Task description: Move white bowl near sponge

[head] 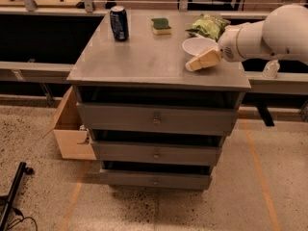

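The white bowl (196, 45) stands upright on the right part of the grey cabinet top (144, 57). The sponge (161, 25), dark green on a yellow base, lies at the back middle of the top, to the left of and behind the bowl. My gripper (193, 65) comes in from the right on a white arm (269, 32). Its cream tip is low over the top at the bowl's near rim and covers part of that rim. I cannot tell whether it touches the bowl.
A blue soda can (119, 23) stands at the back left. A green snack bag (208, 27) lies just behind the bowl. A cardboard box (72, 129) sits on the floor left of the cabinet. A white bottle (271, 69) stands on the ledge at right.
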### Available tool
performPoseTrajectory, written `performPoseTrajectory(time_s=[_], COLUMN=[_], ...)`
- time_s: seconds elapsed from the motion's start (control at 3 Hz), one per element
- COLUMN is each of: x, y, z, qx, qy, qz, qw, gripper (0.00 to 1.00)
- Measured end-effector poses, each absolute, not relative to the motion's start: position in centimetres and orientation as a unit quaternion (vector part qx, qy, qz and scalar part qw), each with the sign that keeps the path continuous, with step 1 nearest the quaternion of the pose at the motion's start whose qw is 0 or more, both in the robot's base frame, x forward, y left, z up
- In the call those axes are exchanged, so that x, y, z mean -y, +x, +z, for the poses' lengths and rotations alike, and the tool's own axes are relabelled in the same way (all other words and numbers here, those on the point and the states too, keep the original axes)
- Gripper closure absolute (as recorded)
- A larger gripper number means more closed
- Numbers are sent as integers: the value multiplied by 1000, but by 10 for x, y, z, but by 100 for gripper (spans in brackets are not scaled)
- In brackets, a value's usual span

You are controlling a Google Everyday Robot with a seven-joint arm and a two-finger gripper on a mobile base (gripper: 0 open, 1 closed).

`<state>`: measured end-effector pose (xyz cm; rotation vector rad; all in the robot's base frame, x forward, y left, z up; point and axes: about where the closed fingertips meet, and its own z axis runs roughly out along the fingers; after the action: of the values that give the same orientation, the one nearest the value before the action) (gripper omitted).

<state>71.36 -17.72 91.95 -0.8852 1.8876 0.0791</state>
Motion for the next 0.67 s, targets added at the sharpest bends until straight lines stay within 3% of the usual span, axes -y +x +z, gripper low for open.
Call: performPoseTrajectory(time_s=[0.33, 0.67], x=[165, 154], y=[730, 739], z=[902, 895], qx=[-782, -781], qy=[-378, -380], qz=[38, 43], qw=[494, 494], gripper=[10, 28])
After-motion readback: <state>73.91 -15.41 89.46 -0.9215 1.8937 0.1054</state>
